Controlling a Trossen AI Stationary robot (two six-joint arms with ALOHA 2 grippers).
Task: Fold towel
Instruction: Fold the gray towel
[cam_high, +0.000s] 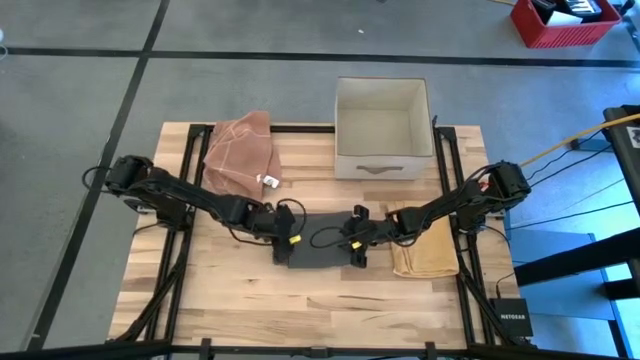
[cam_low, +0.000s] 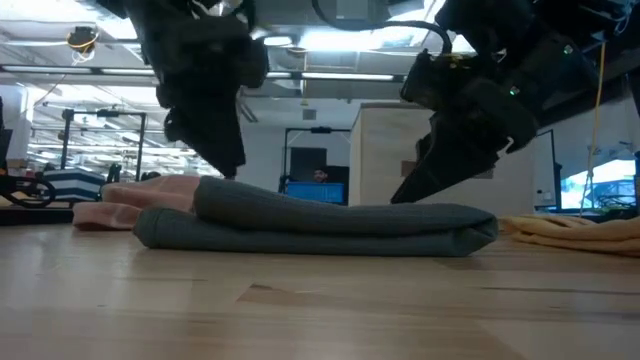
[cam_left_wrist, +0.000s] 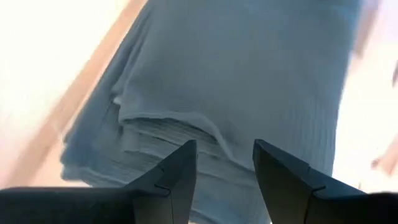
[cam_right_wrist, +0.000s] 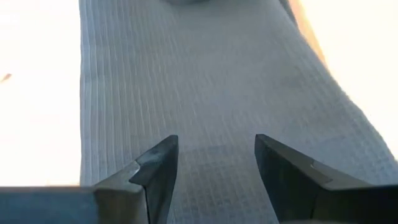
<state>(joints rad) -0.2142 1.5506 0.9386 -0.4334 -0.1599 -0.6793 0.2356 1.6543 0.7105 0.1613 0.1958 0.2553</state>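
Observation:
A dark grey towel (cam_high: 322, 246) lies folded into a thick flat strip at the middle of the table; in the low view the towel (cam_low: 320, 225) shows several stacked layers. My left gripper (cam_high: 284, 236) stands open over its left end, above the layered edge (cam_left_wrist: 168, 127), with nothing between the fingers (cam_left_wrist: 224, 144). My right gripper (cam_high: 358, 240) stands open over the right part of the towel, slanting down above its flat top (cam_right_wrist: 216, 138). In the low view both sets of fingertips are close above the cloth.
A crumpled pink-brown towel (cam_high: 240, 152) lies at the far left of the table and a folded yellow towel (cam_high: 424, 252) at the right. A white open box (cam_high: 382, 128) stands at the far edge. Bare wood lies along the near edge (cam_high: 320, 310).

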